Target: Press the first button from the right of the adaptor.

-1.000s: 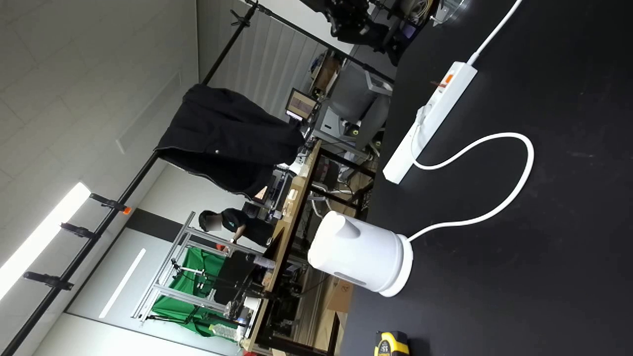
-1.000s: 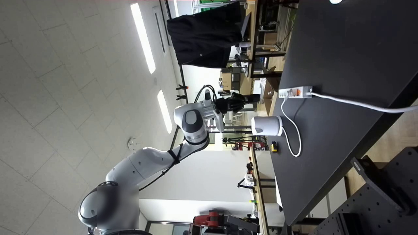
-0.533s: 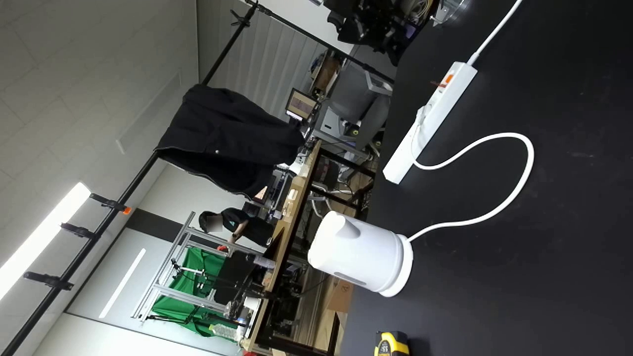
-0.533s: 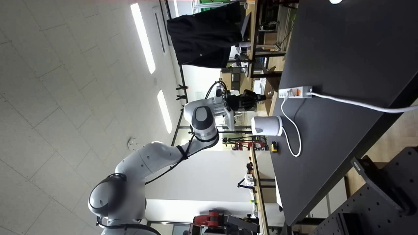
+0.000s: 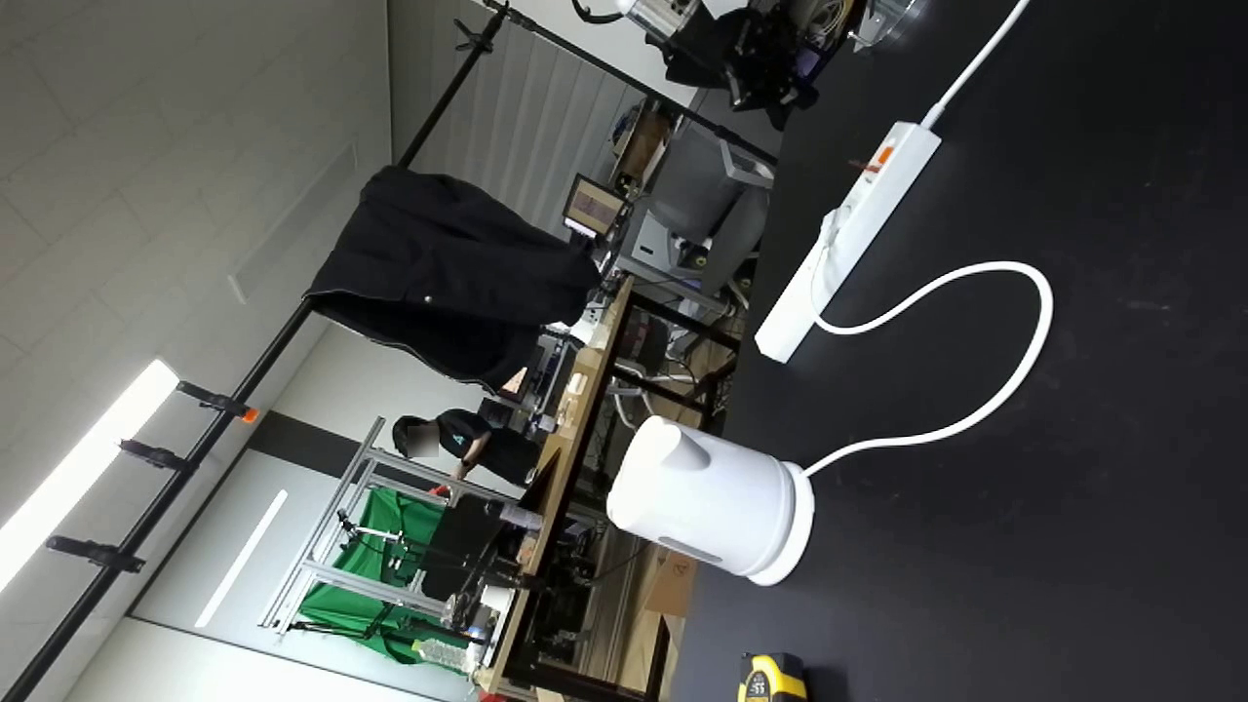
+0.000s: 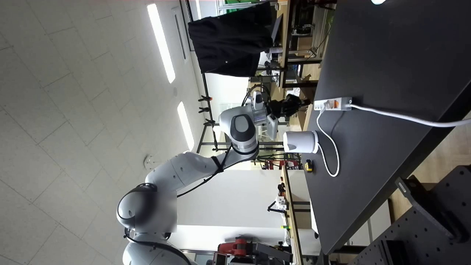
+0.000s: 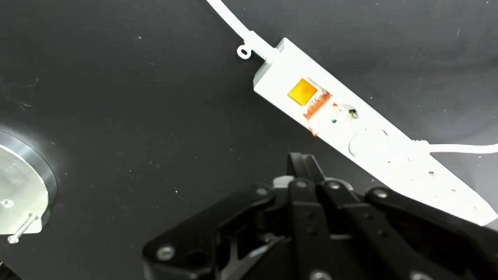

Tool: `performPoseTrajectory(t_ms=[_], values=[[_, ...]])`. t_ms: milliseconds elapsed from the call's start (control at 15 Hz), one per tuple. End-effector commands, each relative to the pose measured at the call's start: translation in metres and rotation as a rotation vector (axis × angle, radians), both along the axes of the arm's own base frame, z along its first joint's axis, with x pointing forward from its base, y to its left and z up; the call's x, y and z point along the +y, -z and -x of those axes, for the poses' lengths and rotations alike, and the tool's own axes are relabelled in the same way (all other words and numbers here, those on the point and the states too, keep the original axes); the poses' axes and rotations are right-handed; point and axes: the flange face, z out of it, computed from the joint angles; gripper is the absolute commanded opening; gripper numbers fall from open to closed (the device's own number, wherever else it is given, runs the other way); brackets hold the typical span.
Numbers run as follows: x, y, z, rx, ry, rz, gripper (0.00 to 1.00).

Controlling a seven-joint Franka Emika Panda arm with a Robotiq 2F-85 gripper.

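Firstly, containers. A white kettle (image 5: 707, 497) stands upright on its base (image 5: 801, 522) on the black table (image 5: 1072, 536); its walls are opaque, so the contents cannot be inspected. At the edge of the wrist view lies a round item (image 7: 23, 186) with a pale disc face and a thin metal pin; whether it is a vessel cannot be told. A cardboard box (image 5: 673, 583) sits in the background, contents hidden.

The adaptor (image 5: 856, 244) lies on the table near the kettle. A white plug (image 5: 831, 222) is seated in it, and a white cable (image 5: 1046, 302) loops from there to the kettle's base. An orange switch (image 7: 302, 92) is at the end where a second white cable (image 7: 229, 17) enters; reddish-brown marks (image 7: 319, 104) lie just beside it.

The gripper (image 7: 303, 157) is narrow, its two fingers together side by side. Both exterior views show a gap between it and the adaptor.

Compared with half a second earlier, the arm (image 6: 239, 129) reaches farther, bringing the gripper nearer the adaptor and table. Adaptor, kettle and yellow-black tape measure (image 5: 772, 680) occupy unchanged positions.
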Motion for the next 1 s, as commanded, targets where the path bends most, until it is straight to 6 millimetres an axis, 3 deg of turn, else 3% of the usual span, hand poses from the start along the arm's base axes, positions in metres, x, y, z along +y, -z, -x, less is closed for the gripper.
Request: performPoseTrajectory(t_ms=[0,533,933], values=[[0.000,0.004,-0.002,0.008,0.000,0.000,0.00],[0.000,0.010,-0.003,0.016,-0.004,0.001,0.01],[0.008,0.045,-0.005,0.033,-0.018,-0.001,0.00]])
